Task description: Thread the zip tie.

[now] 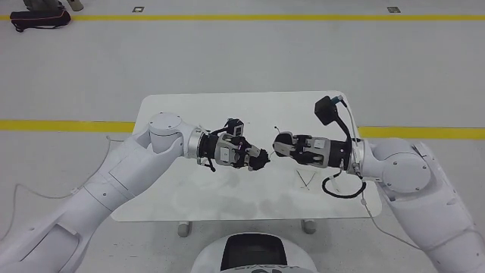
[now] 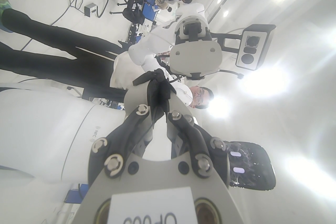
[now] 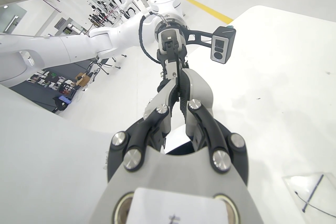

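Above the middle of the white table my two grippers meet tip to tip. My left gripper comes in from the left of the top view, and its fingers are shut on a thin black zip tie. My right gripper comes in from the right. In the right wrist view this gripper is shut on the black zip tie, which runs straight on to the left gripper just beyond. Both grippers are held clear of the tabletop.
A clear bag with spare black zip ties lies on the table below the right arm, and is the same bag in the right wrist view. A black cable loops under the right forearm. The table has bare room on both sides.
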Motion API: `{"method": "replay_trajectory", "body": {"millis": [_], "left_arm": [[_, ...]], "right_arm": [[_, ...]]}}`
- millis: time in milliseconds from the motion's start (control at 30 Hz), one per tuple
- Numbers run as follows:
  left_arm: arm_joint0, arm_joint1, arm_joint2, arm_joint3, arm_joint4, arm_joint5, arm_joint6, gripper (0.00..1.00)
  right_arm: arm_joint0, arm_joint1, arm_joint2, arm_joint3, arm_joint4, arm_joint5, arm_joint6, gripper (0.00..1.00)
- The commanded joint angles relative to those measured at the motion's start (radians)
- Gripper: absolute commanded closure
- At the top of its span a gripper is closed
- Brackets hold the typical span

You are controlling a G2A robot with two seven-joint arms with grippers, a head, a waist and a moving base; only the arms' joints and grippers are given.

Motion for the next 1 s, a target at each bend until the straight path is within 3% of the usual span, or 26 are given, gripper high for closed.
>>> {"method": "replay_trajectory", "body": {"millis": [0, 967], "left_arm": [[0.0, 0.0, 0.0, 0.0, 0.0, 0.0, 0.0, 1.0], [0.0, 0.0, 0.0, 0.0, 0.0, 0.0, 0.0, 1.0]], "right_arm": [[-0.002, 0.001, 0.003, -0.002, 0.002, 0.0, 0.005, 1.0], [-0.013, 0.015, 0.022, -0.015, 0.014, 0.0, 0.038, 1.0]]}}
